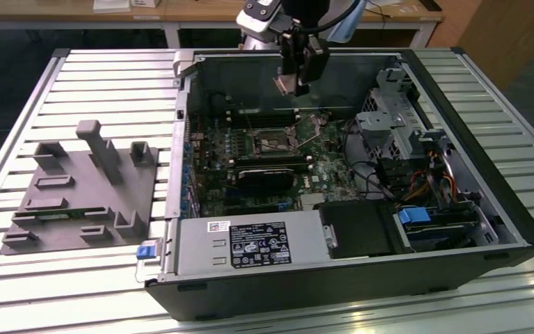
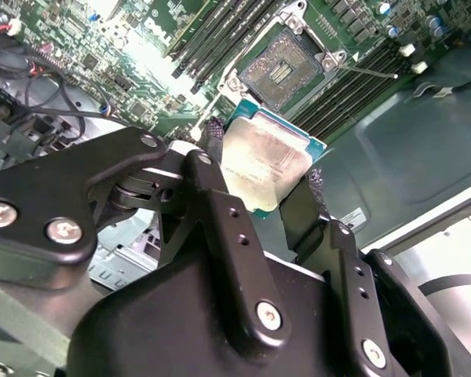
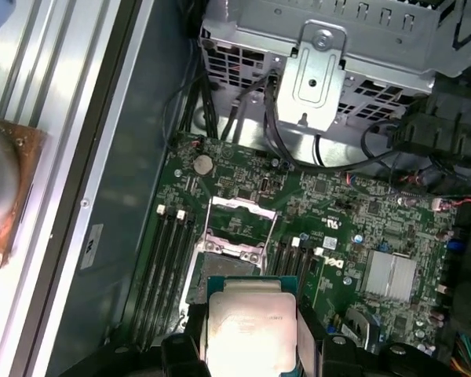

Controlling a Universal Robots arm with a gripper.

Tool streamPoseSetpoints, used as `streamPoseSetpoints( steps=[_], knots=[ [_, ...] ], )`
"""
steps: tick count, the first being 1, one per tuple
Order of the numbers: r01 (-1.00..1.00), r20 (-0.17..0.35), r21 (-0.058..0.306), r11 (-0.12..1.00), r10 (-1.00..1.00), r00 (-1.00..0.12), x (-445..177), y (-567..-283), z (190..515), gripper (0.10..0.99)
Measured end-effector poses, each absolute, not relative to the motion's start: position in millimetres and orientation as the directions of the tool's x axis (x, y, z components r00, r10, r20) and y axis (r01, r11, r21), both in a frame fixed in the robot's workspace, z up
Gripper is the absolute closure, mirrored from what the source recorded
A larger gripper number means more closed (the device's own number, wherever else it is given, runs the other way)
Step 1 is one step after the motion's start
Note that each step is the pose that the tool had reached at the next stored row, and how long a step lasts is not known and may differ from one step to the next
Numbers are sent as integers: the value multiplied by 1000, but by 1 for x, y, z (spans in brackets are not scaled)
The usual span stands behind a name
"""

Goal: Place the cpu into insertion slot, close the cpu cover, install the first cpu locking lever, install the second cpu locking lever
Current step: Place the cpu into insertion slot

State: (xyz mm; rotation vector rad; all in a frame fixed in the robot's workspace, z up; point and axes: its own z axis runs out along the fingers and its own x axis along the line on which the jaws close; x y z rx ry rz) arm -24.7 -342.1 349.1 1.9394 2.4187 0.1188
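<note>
The gripper clamps the chip by its edges, above the open socket. It's the placing step, and seating it likely needs square alignment.

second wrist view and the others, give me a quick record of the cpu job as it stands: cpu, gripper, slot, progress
cpu: gripped by two opposite edges, silver-grey metal top facing both wrist cameras
gripper: shut on the cpu, above the open computer case
insertion slot: dark centre exposed, no chip in it, set in the green circuit board
cpu to slot: apart, the cpu is in the air and off the board
progress: cpu picked up, not yet placed in the slot
</note>
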Motion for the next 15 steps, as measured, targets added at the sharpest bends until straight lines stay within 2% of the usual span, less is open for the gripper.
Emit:
streamPoseSetpoints(
  steps=[15],
  knots=[
    [982,17,84,167,986,-169,-25,-342,347,549]
  ],
)
